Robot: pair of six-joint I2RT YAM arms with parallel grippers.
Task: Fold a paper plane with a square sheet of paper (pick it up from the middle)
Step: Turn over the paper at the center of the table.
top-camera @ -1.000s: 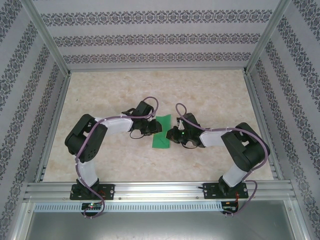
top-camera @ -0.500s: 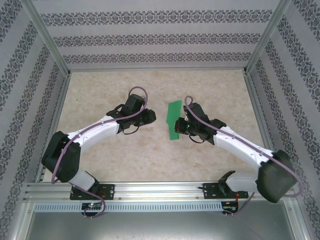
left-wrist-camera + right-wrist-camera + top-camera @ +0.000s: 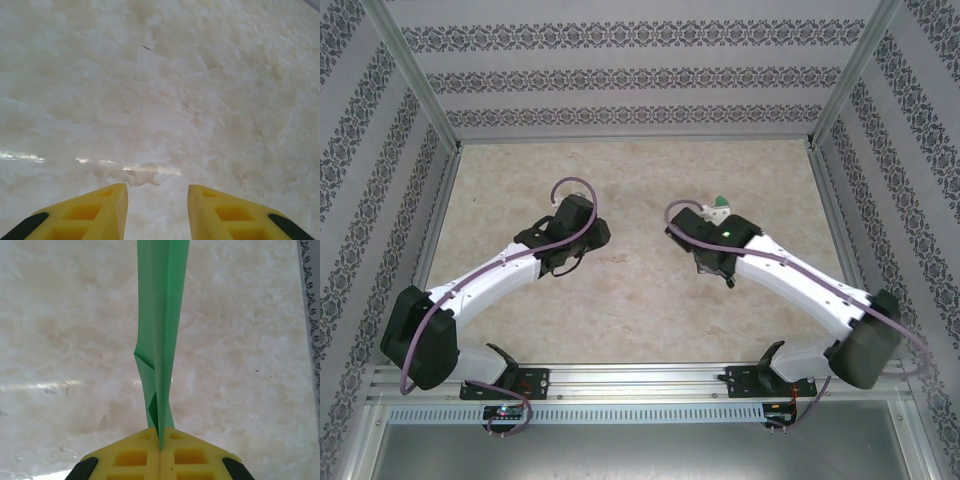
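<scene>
Between the two yellow fingers (image 3: 130,457) of my right claw (image 3: 160,434) is one paper plane (image 3: 161,315), bright green and folded narrow. It is pinched tight at its near end and reaches away above the pale marbled surface (image 3: 60,340). Seen from above, its green tip pokes out past that claw. My left claw (image 3: 157,192) is parted, with bare surface showing between its two fingers.

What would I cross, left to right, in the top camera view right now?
Left arm's elbow → left gripper, open over bare table → right gripper, pinching the green folded paper → right arm's elbow.
</scene>
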